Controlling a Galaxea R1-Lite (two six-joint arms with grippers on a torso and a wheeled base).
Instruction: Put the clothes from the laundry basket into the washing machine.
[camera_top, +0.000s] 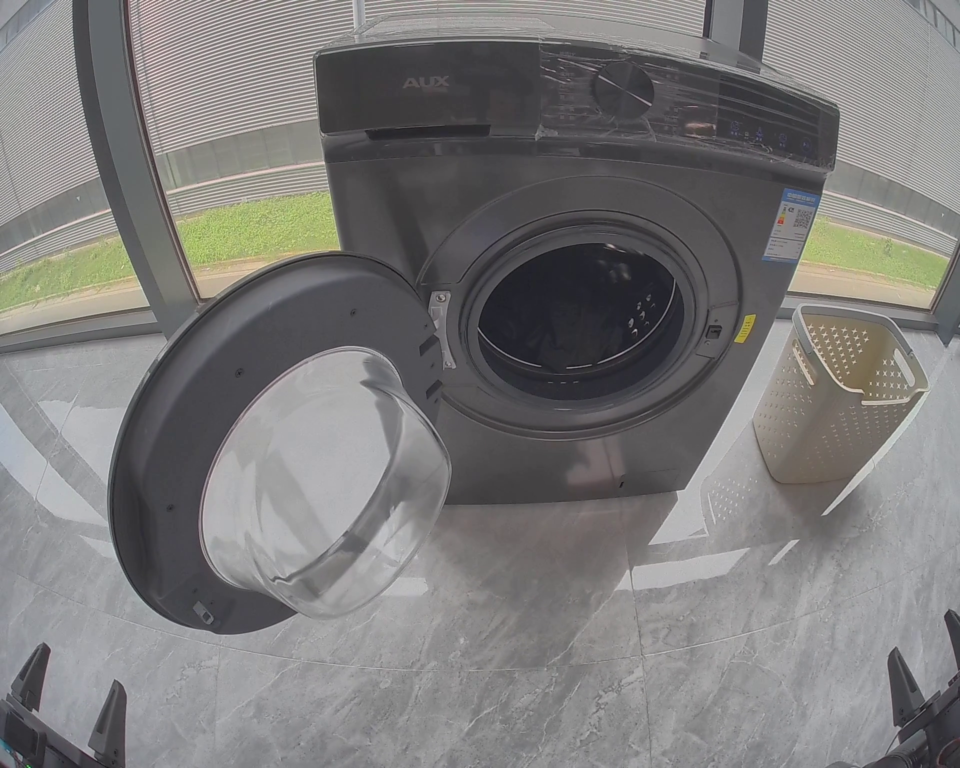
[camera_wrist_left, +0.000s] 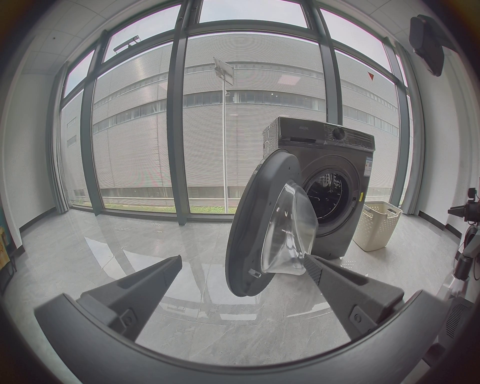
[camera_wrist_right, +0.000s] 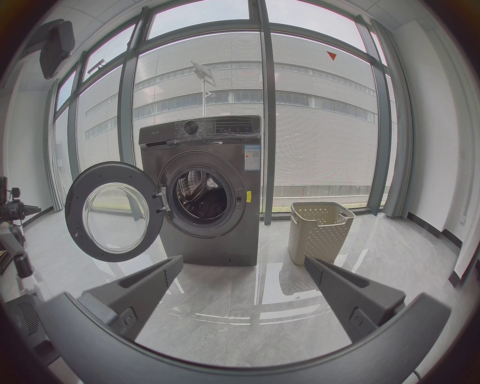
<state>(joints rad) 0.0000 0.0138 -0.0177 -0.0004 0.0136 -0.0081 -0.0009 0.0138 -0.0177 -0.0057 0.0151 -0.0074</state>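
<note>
We see the left gripper (camera_wrist_left: 242, 261) and right gripper (camera_wrist_right: 242, 261) spread open, holding nothing, low and well back from the washing machine (camera_top: 560, 180). Its door (camera_top: 270, 440) hangs open. The laundry basket (camera_top: 835, 400) stands just beside its right side; dark clothes (camera_wrist_right: 210, 202) lie in the drum (camera_top: 645, 300)

The left gripper (camera_top: 72, 690) and right gripper (camera_top: 928, 650) sit low at either side, well apart, both pointing forward, jaws spread wide and empty.
</note>
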